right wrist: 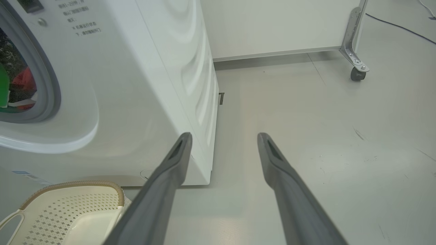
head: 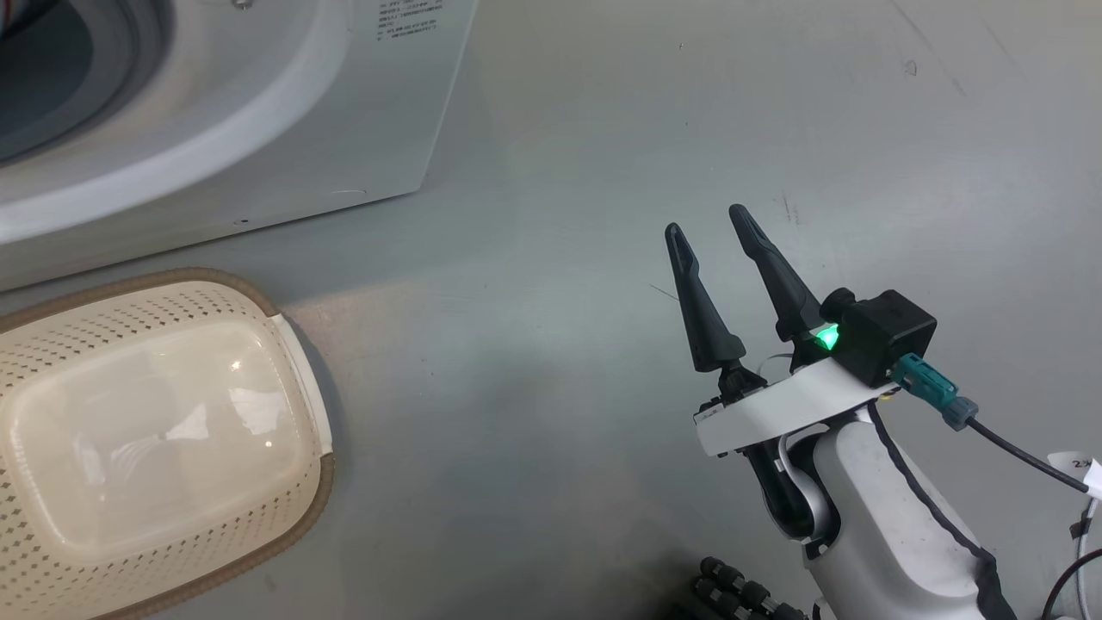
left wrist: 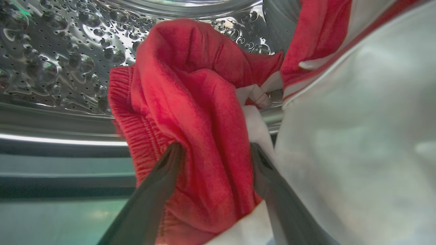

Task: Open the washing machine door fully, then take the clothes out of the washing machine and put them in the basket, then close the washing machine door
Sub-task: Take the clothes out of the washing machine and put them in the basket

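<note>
I'm looking at L gripper spread wide inside the drum, red fold of the clothes running up frame centre between its jaws — R gripper, lower right, hanging open, well apart.

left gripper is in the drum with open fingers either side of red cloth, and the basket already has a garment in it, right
Not quite: the basket is empty, as the head view shows its bare cream floor. The rest holds: the left gripper is in the drum, open fingers either side of the red clothes.
</note>
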Tool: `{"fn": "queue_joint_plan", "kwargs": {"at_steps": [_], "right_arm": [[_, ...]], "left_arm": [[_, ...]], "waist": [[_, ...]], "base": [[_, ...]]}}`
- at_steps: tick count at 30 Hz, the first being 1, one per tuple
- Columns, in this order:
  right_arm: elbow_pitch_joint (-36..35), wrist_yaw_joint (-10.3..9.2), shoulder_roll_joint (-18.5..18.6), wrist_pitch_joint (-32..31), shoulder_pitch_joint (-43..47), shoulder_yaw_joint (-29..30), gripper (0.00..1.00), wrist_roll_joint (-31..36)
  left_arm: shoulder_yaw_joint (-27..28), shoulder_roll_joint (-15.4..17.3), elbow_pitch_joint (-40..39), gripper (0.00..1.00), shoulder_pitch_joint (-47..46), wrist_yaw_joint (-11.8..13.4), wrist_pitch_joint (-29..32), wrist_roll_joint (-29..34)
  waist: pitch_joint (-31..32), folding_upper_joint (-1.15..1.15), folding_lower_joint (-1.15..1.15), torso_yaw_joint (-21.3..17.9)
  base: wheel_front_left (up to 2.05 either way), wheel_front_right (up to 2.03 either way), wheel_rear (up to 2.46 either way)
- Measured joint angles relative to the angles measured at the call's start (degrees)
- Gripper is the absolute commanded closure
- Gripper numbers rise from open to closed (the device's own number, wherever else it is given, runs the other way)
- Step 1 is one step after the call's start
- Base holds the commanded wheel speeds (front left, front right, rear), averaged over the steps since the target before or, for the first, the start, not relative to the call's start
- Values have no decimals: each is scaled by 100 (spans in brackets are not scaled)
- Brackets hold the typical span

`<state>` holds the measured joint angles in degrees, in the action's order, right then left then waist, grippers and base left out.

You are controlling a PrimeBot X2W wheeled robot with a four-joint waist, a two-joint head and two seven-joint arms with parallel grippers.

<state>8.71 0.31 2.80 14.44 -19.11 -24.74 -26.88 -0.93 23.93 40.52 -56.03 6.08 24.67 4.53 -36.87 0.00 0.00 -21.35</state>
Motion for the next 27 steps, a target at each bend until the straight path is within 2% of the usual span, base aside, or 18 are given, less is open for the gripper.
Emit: {"fn": "queue_joint_plan", "kwargs": {"at_steps": [2, 4, 5, 14, 27], "right_arm": [[0, -3, 0, 0, -30, -1, 0, 0], [0, -3, 0, 0, -38, -7, 0, 0], [1, -4, 0, 0, -38, -13, 0, 0], [54, -5, 0, 0, -38, -34, 0, 1], [210, -5, 0, 0, -37, 108, 0, 197]], "left_arm": [[26, -1, 45, 38, -35, 0, 4, 0], [37, -3, 83, 85, -60, 1, 3, -1], [37, -8, 105, 100, -69, 2, -1, -1], [35, -126, 368, 100, -80, 18, -213, -1], [85, -522, 537, 100, 164, 24, -1137, -225]], "waist": [[-3, 0, 0, 3], [-5, 0, 0, 6], [-4, 0, 0, 8], [102, 0, 0, 43], [496, 0, 0, 196]], "base": [[0, 0, 0], [0, 0, 0], [0, 0, 0], [0, 0, 0], [0, 0, 0]]}}
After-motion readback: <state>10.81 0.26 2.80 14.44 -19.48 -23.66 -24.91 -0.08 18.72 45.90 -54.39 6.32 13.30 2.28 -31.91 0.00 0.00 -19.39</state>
